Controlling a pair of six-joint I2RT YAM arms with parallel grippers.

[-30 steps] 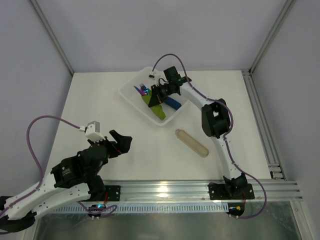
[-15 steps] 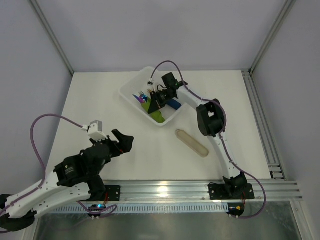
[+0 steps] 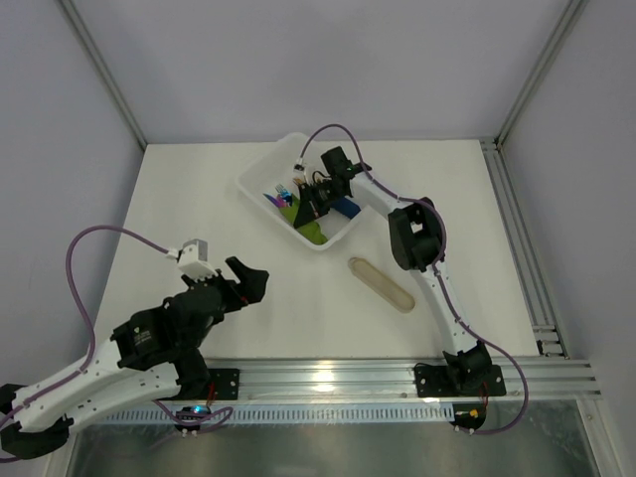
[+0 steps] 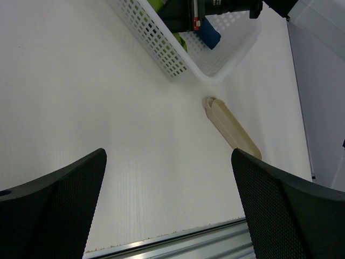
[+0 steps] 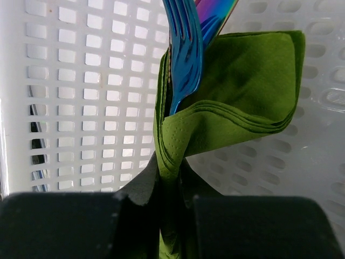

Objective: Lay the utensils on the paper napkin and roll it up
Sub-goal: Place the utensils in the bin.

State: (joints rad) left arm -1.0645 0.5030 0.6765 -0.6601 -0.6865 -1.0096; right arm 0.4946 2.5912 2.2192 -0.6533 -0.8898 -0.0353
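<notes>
Right wrist: right fingers clamp the paper napkin, utensils just beyond; left fingers apart.

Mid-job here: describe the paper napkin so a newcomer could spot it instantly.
Start at the white perforated basket at the far middle of the table, where the right gripper reaches in. The paper napkin is the folded sheet pinched in its shut jaws. It is the only olive-green thing there, unlike the shiny rainbow fork lying against it and the blue item beside it.
</notes>
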